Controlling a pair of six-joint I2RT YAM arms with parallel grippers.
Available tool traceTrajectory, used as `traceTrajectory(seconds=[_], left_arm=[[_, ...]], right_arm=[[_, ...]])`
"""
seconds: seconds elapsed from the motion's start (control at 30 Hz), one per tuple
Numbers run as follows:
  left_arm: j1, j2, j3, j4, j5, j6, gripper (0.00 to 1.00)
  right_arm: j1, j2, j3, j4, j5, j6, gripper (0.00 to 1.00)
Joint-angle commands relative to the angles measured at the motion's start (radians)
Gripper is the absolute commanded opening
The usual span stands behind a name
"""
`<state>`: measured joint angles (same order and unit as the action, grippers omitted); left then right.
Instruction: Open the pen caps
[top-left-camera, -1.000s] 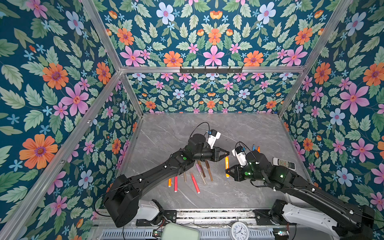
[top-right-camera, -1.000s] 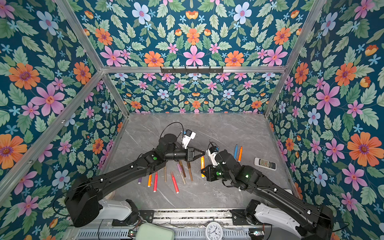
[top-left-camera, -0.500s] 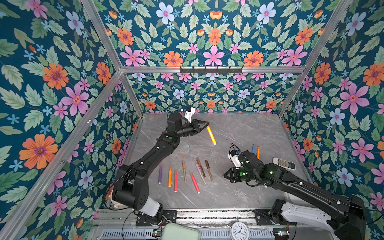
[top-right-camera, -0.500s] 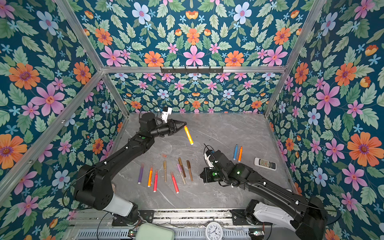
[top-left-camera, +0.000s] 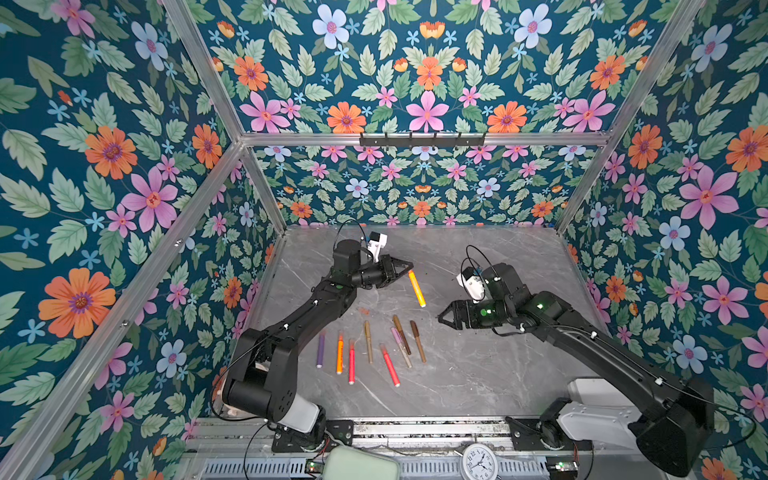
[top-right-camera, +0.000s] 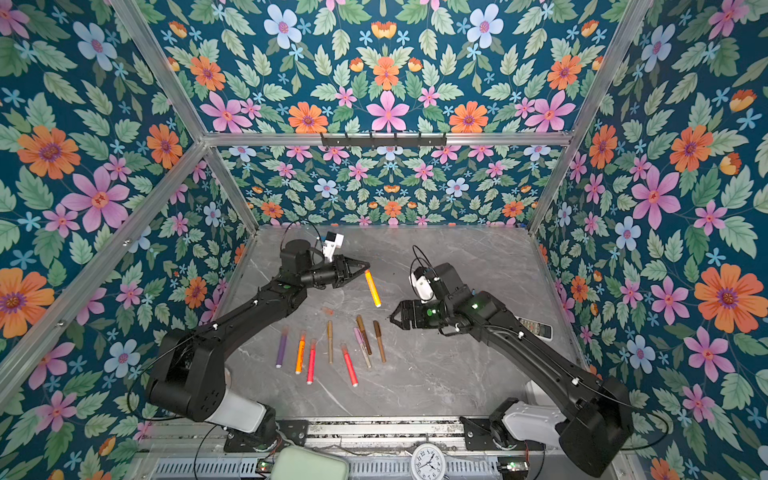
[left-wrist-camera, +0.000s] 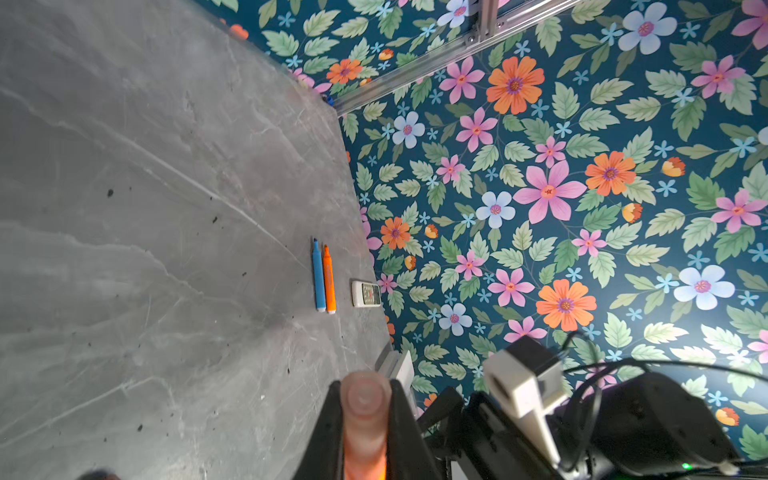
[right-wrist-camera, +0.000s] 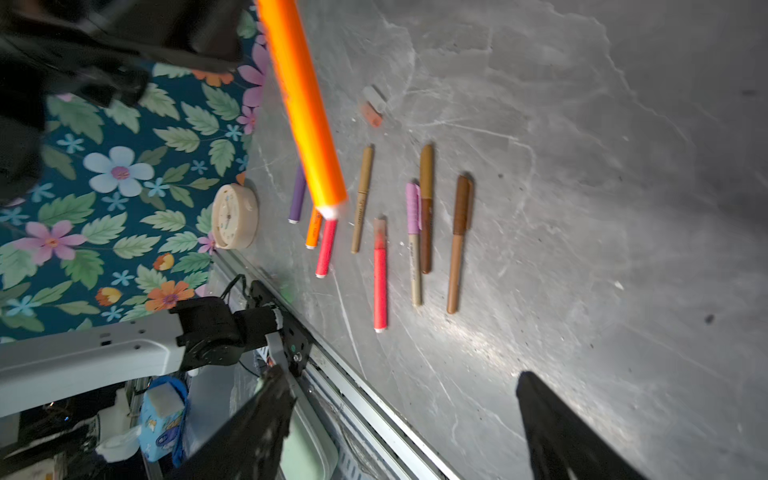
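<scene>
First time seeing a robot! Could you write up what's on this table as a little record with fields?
left gripper: shut on one end of the orange pen, held above the table
right gripper: open, empty
row of pens: eight, lying on the grey table
loose cap: pinkish, on the table near the row
by the right wall: blue pen, second orange pen, white remote

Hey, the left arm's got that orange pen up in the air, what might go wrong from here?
1. The left gripper clamps only the cap end of the orange pen, and the right gripper is open and apart, so the body may slip out and drop.
2. A drop could scatter the row of pens nearby.
3. It hangs tilted, so the right gripper may miss or knock it when reaching in.
</scene>
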<state>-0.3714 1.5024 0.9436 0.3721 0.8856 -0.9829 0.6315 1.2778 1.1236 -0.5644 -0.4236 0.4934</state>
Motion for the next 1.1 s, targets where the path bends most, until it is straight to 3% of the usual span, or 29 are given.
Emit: traceTrajectory(seconds=[0.0,0.13,0.3,0.47,0.67,0.8,1.07], left_arm=[[0.001,-0.024,-0.035,0.136,0.033,-0.068,0.00],[-0.002,-0.052,-0.057,0.148,0.041,-0.079,0.00],[-0.001,-0.083,-0.073,0.149,0.046,-0.084,0.00],[-0.003,-0.087,-0.077,0.154,0.052,-0.086,0.00],[-0.005,-0.078,-0.087,0.200,0.052,-0.111,0.00],[-0.005,-0.054,-0.072,0.236,0.037,-0.130,0.00],[0.027,0.059,0.101,0.176,0.025,-0.075,0.00]], right_arm=[[-0.009,0.090,0.090,0.041,-0.063,-0.072,0.84],[-0.014,0.206,0.184,0.067,-0.132,-0.063,0.79],[-0.014,0.315,0.239,0.121,-0.257,-0.019,0.61],[-0.014,0.330,0.224,0.172,-0.300,0.018,0.45],[-0.011,0.323,0.195,0.194,-0.338,0.014,0.00],[-0.005,0.305,0.152,0.209,-0.336,0.013,0.00],[0.056,0.216,0.019,0.213,-0.294,0.006,0.00]])
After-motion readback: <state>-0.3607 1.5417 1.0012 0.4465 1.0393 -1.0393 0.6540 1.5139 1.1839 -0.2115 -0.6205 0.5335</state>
